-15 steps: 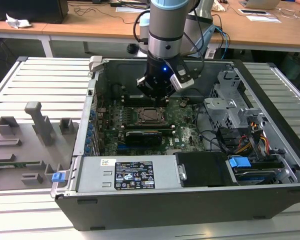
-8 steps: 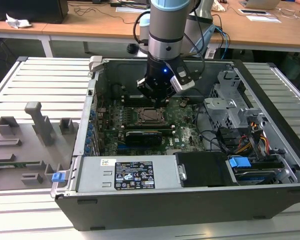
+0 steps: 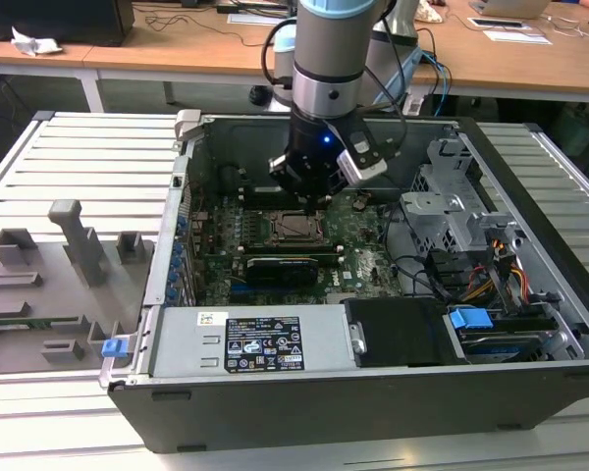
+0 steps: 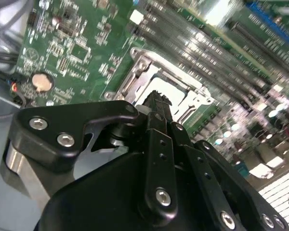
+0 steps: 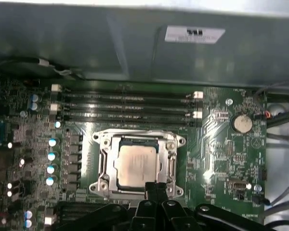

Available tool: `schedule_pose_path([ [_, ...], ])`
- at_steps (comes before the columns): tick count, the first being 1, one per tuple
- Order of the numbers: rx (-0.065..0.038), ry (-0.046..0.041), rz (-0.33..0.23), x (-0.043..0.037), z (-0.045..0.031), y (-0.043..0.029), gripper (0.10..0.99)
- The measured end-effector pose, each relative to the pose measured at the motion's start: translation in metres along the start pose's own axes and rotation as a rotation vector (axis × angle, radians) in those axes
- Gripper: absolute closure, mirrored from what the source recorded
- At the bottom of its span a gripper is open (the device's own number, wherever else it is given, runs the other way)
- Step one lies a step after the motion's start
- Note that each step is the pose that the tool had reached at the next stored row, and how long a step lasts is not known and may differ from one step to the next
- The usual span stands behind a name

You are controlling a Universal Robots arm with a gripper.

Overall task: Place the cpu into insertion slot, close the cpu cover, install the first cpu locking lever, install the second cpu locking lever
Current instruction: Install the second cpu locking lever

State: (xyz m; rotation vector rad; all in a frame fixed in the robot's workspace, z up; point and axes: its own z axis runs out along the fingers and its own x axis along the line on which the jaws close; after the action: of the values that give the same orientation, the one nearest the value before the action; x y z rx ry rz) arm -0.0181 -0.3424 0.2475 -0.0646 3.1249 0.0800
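The cpu (image 5: 136, 166), a silvery-beige square, lies in the insertion slot (image 5: 137, 192) on the green motherboard. The cpu cover (image 5: 105, 163), a silver frame, lies flat around the chip. In both wrist views my gripper (image 5: 157, 186) has its black fingers (image 4: 157, 108) pressed together, with nothing visible between them. Their tips sit at one edge of the insertion slot (image 4: 135, 79). In the exterior view my gripper (image 3: 309, 196) hangs inside the open computer case, just above the far side of the insertion slot (image 3: 293, 228). I cannot make out the locking levers clearly.
Memory slots (image 5: 125, 103) run beside the socket, with the case wall (image 5: 86, 43) behind them. A long black card (image 3: 290, 265) lies in front of the socket. A drive cage (image 3: 452, 196) and cables (image 3: 491, 275) fill the exterior view's right. A grey fixture tray (image 3: 49, 285) sits outside the case.
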Motion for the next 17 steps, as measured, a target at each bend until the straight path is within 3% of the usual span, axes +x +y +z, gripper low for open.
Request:
schedule_pose_path([
  [8, -0.020, -0.0006, 0.000, 0.0008, 0.0003, -0.0200, 0.980],
  [11, -0.025, -0.0008, 0.000, 0.0011, 0.0004, -0.0245, 0.980],
  [17, -0.050, -0.0019, 0.001, 0.0033, 0.0005, -0.0301, 0.980],
])
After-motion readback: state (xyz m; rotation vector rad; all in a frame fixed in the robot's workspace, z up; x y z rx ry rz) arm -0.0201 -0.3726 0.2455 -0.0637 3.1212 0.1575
